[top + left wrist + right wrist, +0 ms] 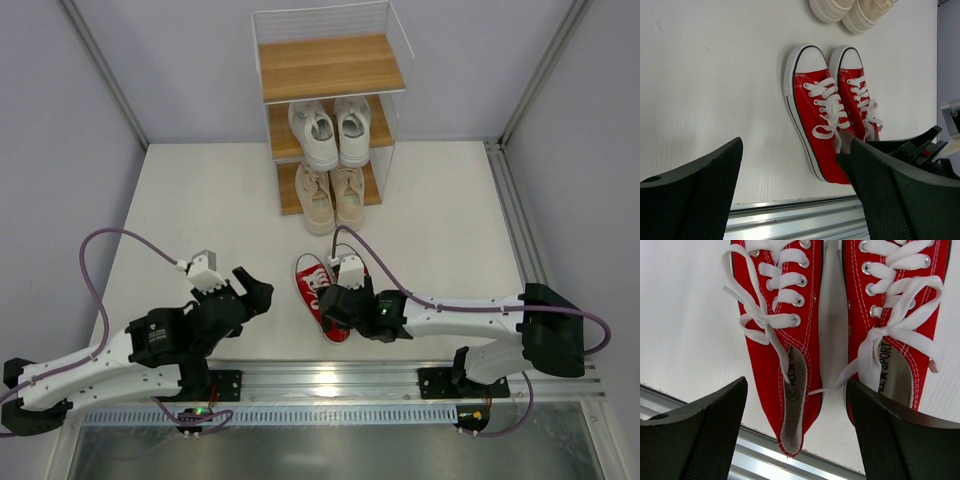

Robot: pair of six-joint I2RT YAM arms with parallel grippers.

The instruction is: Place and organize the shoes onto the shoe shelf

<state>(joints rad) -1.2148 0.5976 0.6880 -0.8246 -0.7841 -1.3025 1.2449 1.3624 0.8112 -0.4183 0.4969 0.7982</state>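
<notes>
- Shoe shelf stands at the far side of the white table, against the back wall. It has three wooden boards in a thin white wire frame.
- Left gripper is at the near left part of the table. Its fingers are spread wide with nothing between them. It points to the red pair from the left and is apart from it. In the left wrist view both red shoes are seen, with their heel ends partly hidden.
- Right gripper hangs over the heel end of the red pair, also with the fingers spread wide. In its wrist view the heel of the left-hand red shoe lies between the two pads. I cannot tell if a pad touches the shoe.
- White pair sits on the middle board, side by side.
- Beige pair sits on the lowest board, and its near ends stick out over the table.
- Red pair stands on the table between the shelf and the arm bases, close to the near edge. The shoes are side by side, with the white toe caps toward the shelf and the white laces tied.
</notes>
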